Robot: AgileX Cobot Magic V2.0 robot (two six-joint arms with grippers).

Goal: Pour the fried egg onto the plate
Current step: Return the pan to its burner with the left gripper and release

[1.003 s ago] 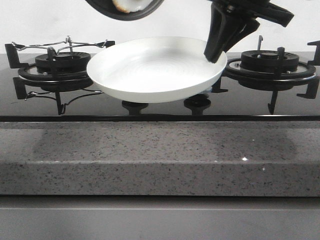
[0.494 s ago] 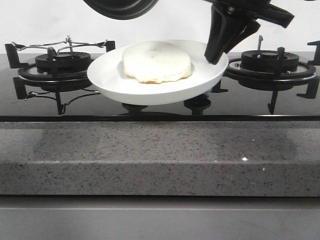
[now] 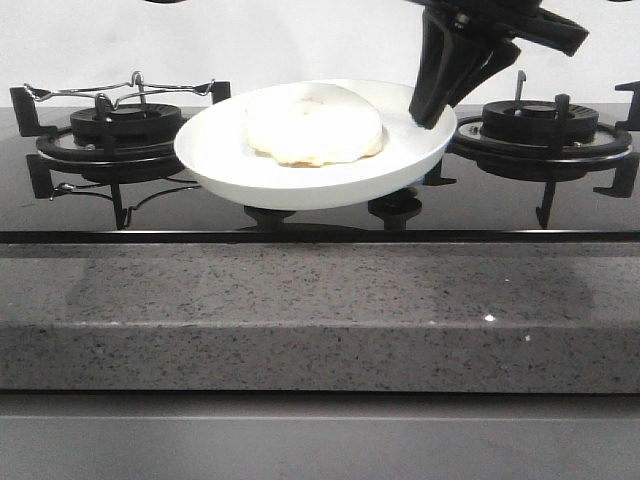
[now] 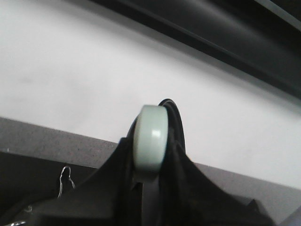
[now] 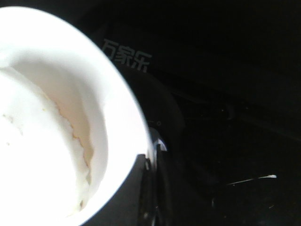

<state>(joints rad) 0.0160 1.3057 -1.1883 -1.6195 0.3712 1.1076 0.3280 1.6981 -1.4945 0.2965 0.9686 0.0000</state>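
One fried egg [image 3: 314, 125] is lying flat and pale side up in the middle of the one plate [image 3: 215, 150], showing no long axis. The plate is hanging above the hob [image 3: 320, 205] between its two burners [image 3: 125, 130], tilting slightly with its left rim lower. The right gripper [image 3: 432, 108] is clamping the plate's right rim. In the left wrist view, the left gripper [image 4: 149, 176] is squeezing a pale green rounded part of the black frying pan.
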